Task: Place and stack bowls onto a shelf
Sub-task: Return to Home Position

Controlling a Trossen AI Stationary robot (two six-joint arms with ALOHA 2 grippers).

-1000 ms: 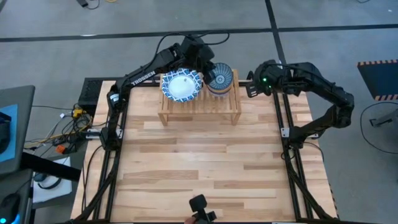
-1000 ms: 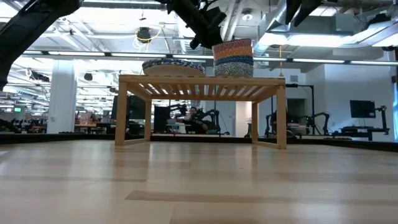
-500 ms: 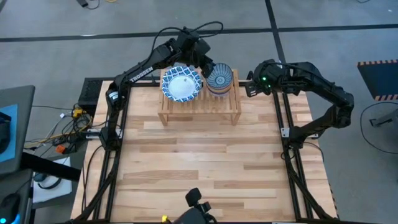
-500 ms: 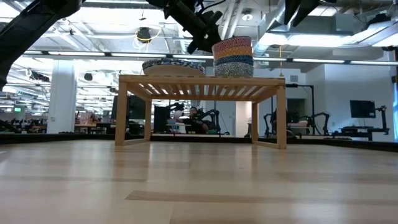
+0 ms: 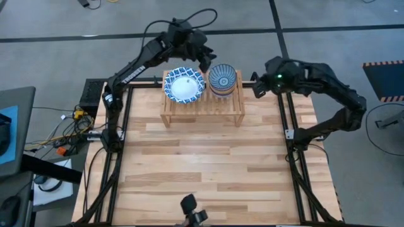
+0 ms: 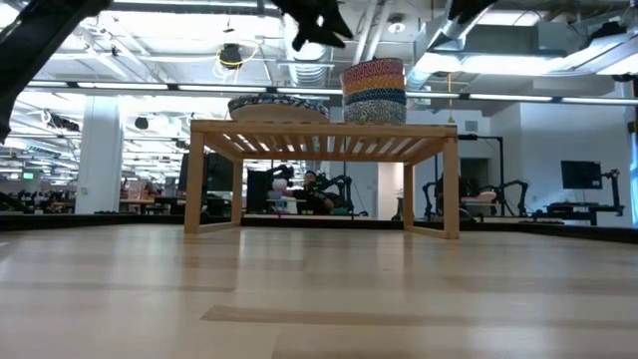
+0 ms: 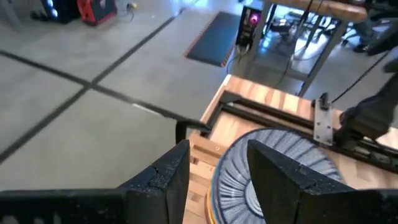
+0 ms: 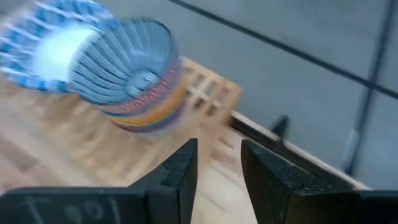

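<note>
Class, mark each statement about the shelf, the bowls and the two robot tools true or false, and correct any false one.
1. The small bowls stand in one stack on the low light-wood slatted shelf. True.
2. The left tool holds a bowl. False: it is open and empty, raised above the bowls.
3. The wide blue-and-white patterned bowls lie on the plank tabletop. False: they sit on the shelf, beside the small stack.
4. The blue radial-striped bowl tops the small stack. True.
5. The right tool grips a red bowl. False: it is open and empty, off to the shelf's right.
</note>
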